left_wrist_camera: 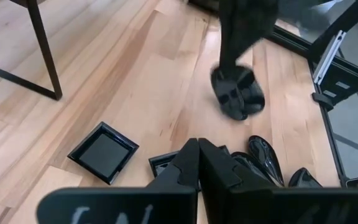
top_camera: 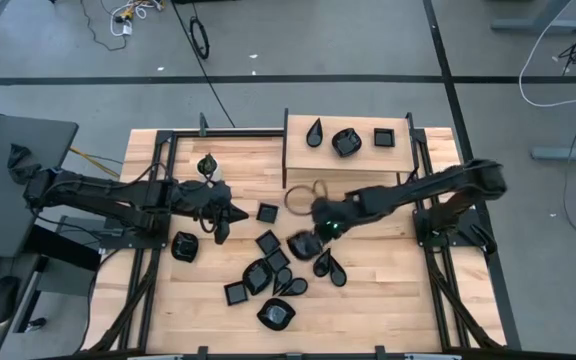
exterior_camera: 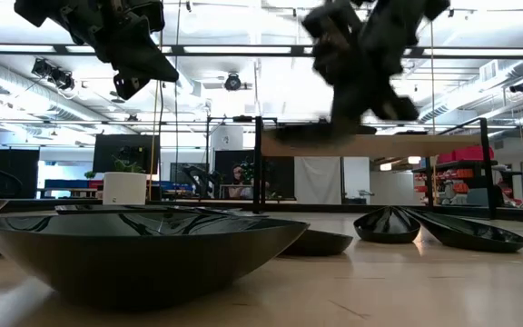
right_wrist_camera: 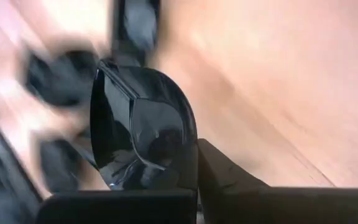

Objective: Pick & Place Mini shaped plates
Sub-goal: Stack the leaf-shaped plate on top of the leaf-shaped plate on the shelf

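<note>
Several mini shaped plates, small glossy black dishes, lie scattered on the wooden table, among them a square one and a teardrop one. Three more stand on the raised shelf at the far side. My right gripper is shut on a rounded plate above the table's middle. My left gripper hangs shut above the table to its left, with nothing between its fingers. My right gripper pinches the rounded plate's rim between its two fingers. The fingers slant down from the table's right side. The plate hangs tilted below the gripper, lifted clear of the table.
A thin cable loop on my right arm shows in front of the shelf. The shelf's dark legs and the frame rails along both sides bound the work area. A white pot with a plant stands far off. The near right of the table is bare wood.
</note>
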Tool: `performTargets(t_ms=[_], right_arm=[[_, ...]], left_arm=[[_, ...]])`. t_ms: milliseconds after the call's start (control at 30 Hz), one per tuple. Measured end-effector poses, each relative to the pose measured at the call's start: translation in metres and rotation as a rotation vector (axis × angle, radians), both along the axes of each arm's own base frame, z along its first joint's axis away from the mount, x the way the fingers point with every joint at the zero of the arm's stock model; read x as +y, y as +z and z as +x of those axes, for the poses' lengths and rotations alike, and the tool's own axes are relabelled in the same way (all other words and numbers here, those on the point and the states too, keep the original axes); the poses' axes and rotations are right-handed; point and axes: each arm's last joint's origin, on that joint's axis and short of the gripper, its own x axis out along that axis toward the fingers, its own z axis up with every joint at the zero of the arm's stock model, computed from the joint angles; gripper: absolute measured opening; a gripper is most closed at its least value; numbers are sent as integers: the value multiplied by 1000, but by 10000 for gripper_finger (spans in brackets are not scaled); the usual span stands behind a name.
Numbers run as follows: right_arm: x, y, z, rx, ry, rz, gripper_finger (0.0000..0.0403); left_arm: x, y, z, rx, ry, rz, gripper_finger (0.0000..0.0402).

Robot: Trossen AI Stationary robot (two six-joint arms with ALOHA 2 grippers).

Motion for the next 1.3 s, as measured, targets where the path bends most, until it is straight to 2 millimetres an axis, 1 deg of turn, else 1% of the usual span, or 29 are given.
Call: performTargets(t_ms=[133, 233, 300, 400, 500, 633, 700, 833, 1000, 1100, 1300], right_arm=[[-6, 43, -18, -165, -265, -21, 1], [-14, 72, -37, -313, -512, -60, 0], [-22, 88, -49, -408, -696, -117, 0], [-37, 99, -67, -489, -935, -223, 0], [-55, 100, -79, -488, -1118, -287, 0], [-79, 92, -89, -408, -1266, -332, 0], [-89, 89, -90, -376, -1317, -332, 0], [-106, 79, -86, -315, -1372, -312, 0], [-116, 65, -79, -286, -1485, -258, 0], [-119, 59, -75, -257, -1501, -232, 5], [-121, 53, -72, -218, -1506, -185, 42]], left_arm=[[0, 0, 0, 0, 0, 0, 7], [0, 0, 0, -1, 7, 4, 7], [1, 0, 0, -2, 20, 16, 7], [2, 0, 0, -2, 40, 45, 7], [3, 0, 0, -2, 60, 71, 7], [6, 1, 0, -1, 88, 83, 7], [8, 1, 0, 0, 97, 83, 7], [11, 1, 0, 0, 114, 83, 7], [15, 1, 0, 1, 132, 83, 7], [16, 1, 0, 1, 137, 83, 7], [16, 1, 0, 0, 137, 83, 7]])
